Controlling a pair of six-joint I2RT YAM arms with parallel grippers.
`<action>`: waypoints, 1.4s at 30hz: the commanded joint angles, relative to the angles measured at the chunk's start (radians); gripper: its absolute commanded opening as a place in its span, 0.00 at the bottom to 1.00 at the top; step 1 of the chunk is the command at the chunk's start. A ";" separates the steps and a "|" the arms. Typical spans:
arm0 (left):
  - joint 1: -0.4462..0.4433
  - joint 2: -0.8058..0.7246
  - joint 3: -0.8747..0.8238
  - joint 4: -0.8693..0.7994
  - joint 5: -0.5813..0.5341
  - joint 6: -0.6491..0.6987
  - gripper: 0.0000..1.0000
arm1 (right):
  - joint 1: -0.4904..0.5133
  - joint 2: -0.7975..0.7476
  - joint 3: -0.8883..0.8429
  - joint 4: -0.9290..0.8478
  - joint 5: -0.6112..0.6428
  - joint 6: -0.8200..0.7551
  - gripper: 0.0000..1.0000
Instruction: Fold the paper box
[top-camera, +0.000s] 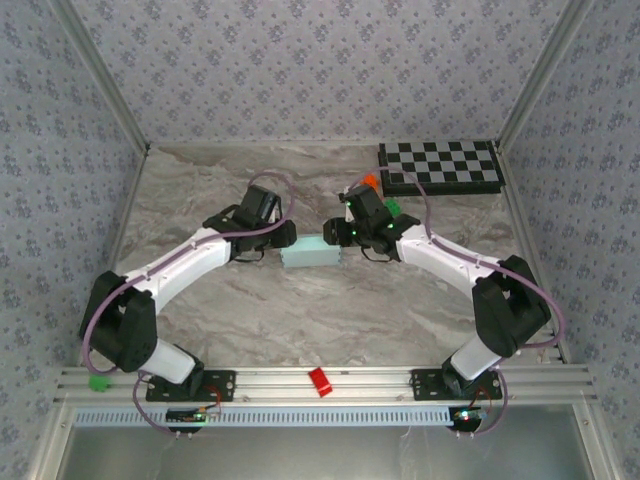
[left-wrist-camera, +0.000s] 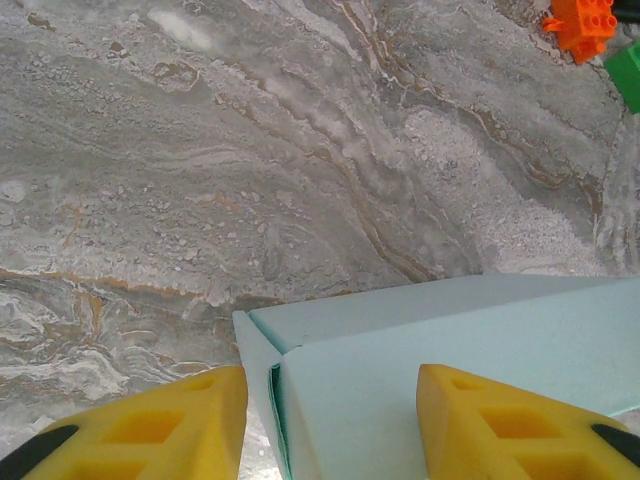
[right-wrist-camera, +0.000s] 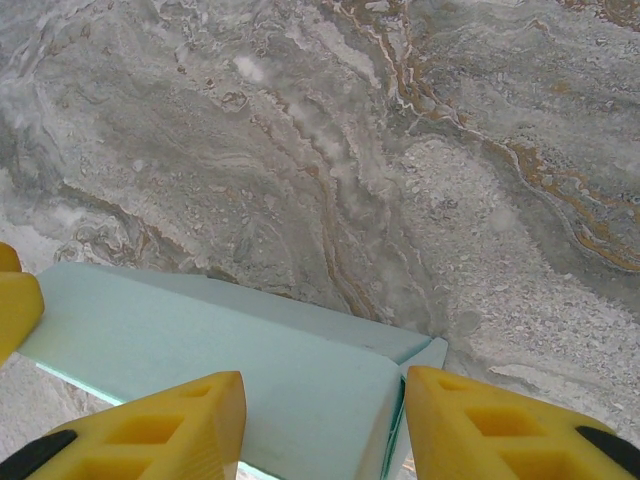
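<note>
The paper box (top-camera: 312, 254) is a small pale aqua closed box lying mid-table between both arms. My left gripper (top-camera: 272, 245) is at its left end and my right gripper (top-camera: 345, 238) at its right end. In the left wrist view the box (left-wrist-camera: 450, 340) runs off to the right. The yellow fingers (left-wrist-camera: 190, 430) of that gripper (left-wrist-camera: 332, 420) stand apart astride the end flap, one outside it and one over the lid. In the right wrist view the box (right-wrist-camera: 200, 340) runs left. That gripper (right-wrist-camera: 325, 425) is open the same way over the right end.
A black-and-white checkered board (top-camera: 440, 167) lies at the back right. An orange brick (top-camera: 371, 182) and a green brick (top-camera: 394, 208) sit just behind the right gripper. A red piece (top-camera: 320, 381) rests on the front rail. Patterned walls close in both sides.
</note>
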 joint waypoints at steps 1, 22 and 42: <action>-0.006 -0.017 -0.037 -0.024 0.005 -0.014 0.48 | 0.008 0.014 -0.032 -0.043 0.031 0.003 0.47; -0.015 -0.060 -0.153 -0.018 -0.020 -0.032 0.46 | 0.009 0.005 -0.135 -0.033 0.053 0.019 0.47; -0.014 -0.071 -0.240 0.011 -0.024 -0.050 0.33 | -0.002 0.049 -0.190 -0.022 0.102 0.003 0.38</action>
